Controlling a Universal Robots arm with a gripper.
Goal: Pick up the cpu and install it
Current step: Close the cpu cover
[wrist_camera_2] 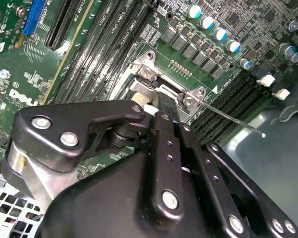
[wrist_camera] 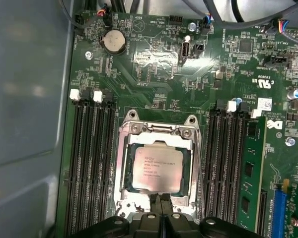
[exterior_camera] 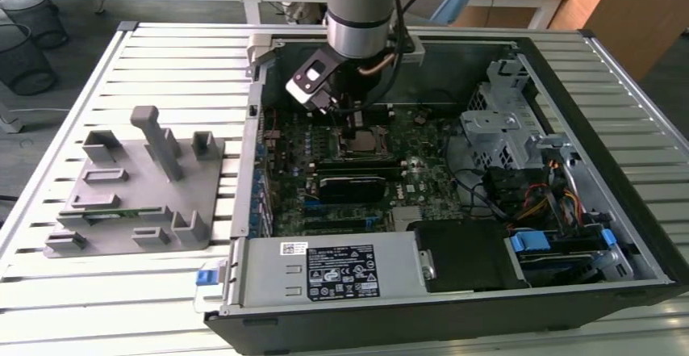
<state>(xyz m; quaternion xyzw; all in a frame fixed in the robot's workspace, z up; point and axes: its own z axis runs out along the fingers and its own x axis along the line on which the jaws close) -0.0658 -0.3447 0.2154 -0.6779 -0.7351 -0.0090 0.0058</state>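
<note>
Cpu [wrist_camera: 158,169] lies flat in socket [wrist_camera: 123,163]; pincer [exterior_camera: 354,122], clenched empty, sits at its nine o'clock in the exterior view, so any press is best straight down, lightly.

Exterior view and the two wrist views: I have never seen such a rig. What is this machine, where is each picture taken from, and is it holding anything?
The machine is a single robot arm with a two-fingered gripper. The exterior view comes from a camera off the arm. It shows the arm reaching into an open computer case lying on a slatted metal table, with a grey plastic holder on the exterior view's left. Both wrist views come from cameras riding on the arm and look at the motherboard. In the first wrist view the cpu lies flat in its socket, with the gripper's fingers pressed together at the chip's edge. It appears to hold nothing.
</note>
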